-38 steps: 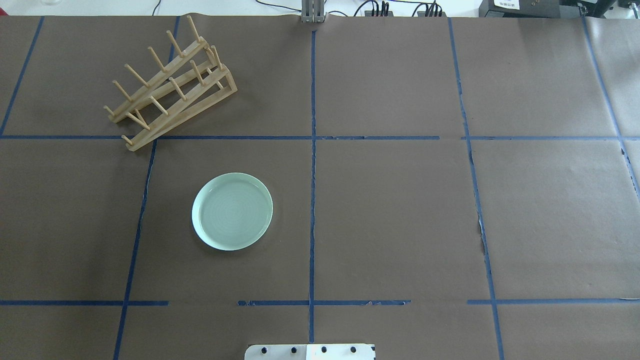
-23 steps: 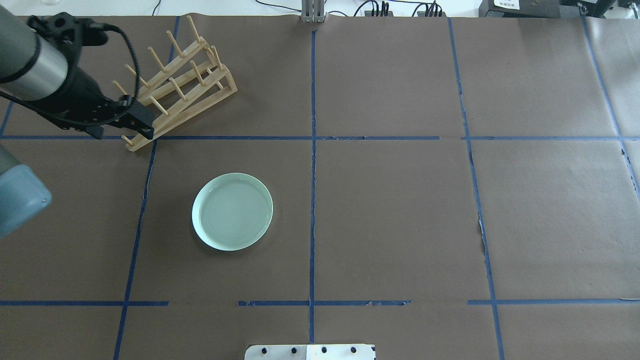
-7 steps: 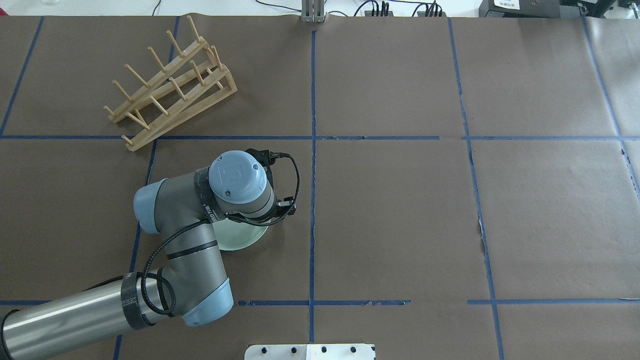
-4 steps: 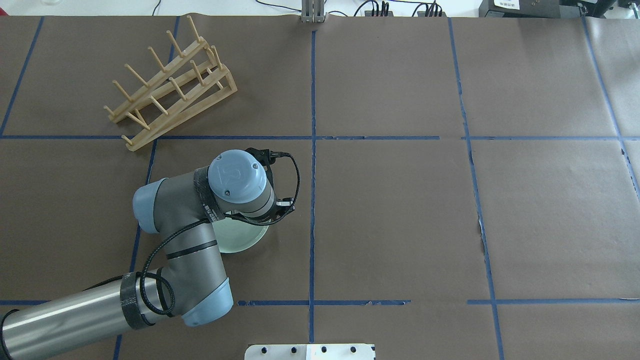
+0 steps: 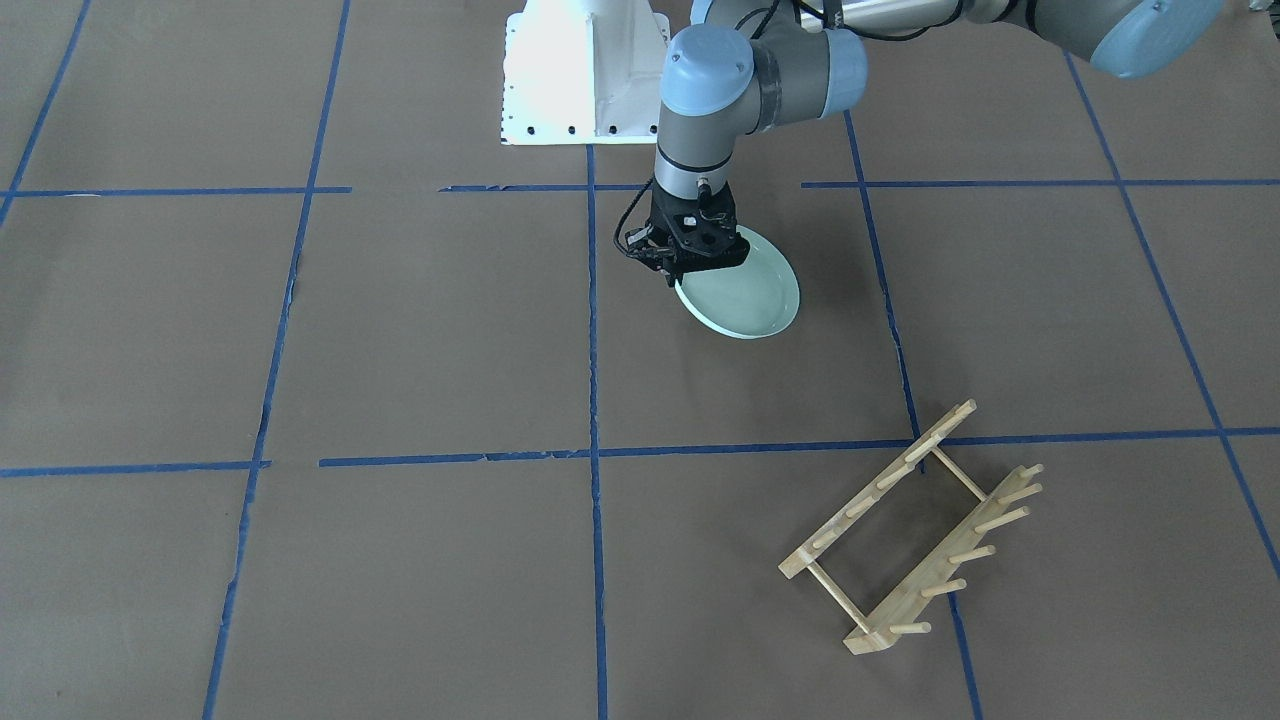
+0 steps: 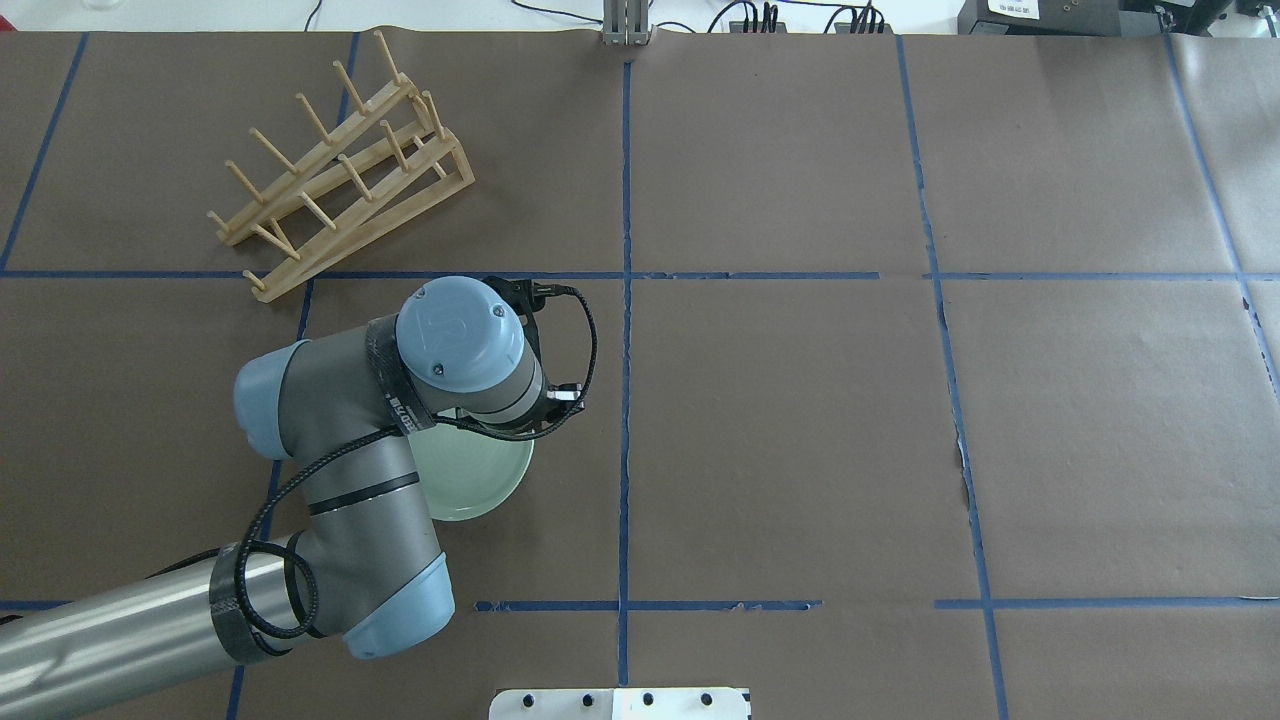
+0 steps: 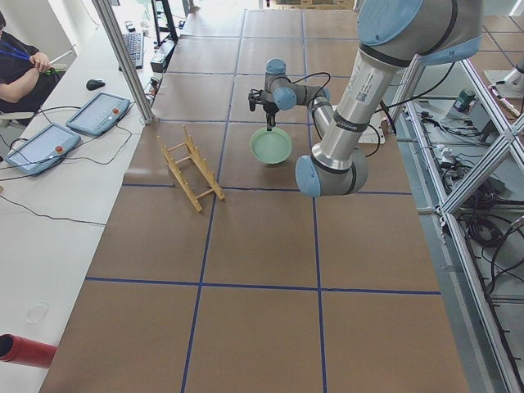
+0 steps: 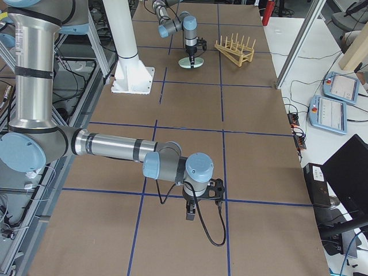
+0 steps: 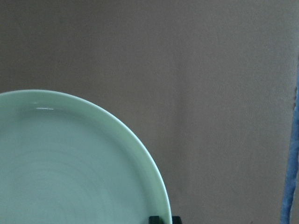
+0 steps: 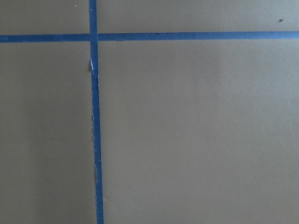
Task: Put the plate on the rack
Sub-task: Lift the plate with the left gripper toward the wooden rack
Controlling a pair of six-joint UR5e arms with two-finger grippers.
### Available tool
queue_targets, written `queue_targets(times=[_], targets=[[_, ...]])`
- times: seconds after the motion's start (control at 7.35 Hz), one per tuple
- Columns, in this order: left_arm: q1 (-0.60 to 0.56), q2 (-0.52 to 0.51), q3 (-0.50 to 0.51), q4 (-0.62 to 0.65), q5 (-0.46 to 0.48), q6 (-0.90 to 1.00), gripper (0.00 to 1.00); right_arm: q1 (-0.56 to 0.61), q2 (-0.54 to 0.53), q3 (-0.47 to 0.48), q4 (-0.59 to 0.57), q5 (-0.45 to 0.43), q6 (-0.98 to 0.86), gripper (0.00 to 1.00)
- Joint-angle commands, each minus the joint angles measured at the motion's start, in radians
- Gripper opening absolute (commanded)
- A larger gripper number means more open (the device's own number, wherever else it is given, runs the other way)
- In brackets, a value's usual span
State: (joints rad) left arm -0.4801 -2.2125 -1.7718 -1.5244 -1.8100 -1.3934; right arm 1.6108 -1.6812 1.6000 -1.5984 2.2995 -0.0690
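Raised since a moment ago, the plate (image 5: 750, 295) tilts up from the table's (image 5: 400, 350) left half, nearer than the rack (image 5: 915, 530); our left gripper (image 5: 686, 272) pinches its rim. Stiff, likely slippery, fragile: we grip firmly

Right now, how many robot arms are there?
2. The left arm grips the plate, not far from the rack. The right arm hangs far away from both. None seems hidden.
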Motion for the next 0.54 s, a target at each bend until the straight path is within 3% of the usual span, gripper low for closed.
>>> queue_targets(times=[0.0,0.41], targets=[[-0.096,-0.007,-0.150,0.168,0.000,0.058,0.00,0.000,0.000,0.000,0.000,0.000,0.000,1.00],[-0.302,-0.009,-0.279,0.262,0.001,0.121,0.00,0.001,0.000,0.000,0.000,0.000,0.000,1.00]])
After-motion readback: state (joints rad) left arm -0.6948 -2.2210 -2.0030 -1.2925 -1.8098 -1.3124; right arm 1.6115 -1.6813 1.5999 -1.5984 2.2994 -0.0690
